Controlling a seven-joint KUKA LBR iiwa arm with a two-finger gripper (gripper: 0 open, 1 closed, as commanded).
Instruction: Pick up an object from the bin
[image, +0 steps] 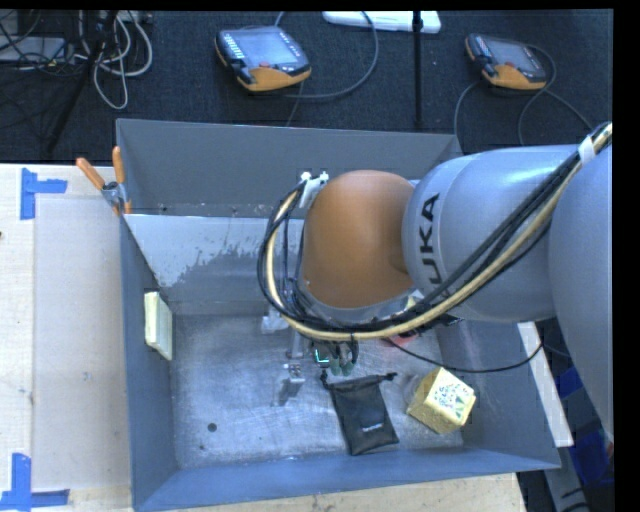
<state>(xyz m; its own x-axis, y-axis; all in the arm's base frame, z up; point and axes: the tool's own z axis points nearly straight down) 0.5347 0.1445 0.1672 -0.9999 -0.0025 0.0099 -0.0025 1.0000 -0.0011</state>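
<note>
Orange wrist cover (355, 240) sits nearest us and hides most of the gripper (318, 372), so we can't tell if it's released or clenched. It's low over the bin (230, 280) floor, just up-left of the black pouch (362, 415), the nearest candidate. Nothing looks lifted, so we judge the pick not yet done. Also in the bin: yellow-green cube (441, 400) just right of the pouch, pale yellow block (158, 323) well left, against the wall.

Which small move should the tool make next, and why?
Probably a short shift toward the view's right: the tool hangs above bare bin floor, and the nearest thing, a flat black pouch, lies just to that side, a yellow cube beyond it.
</note>
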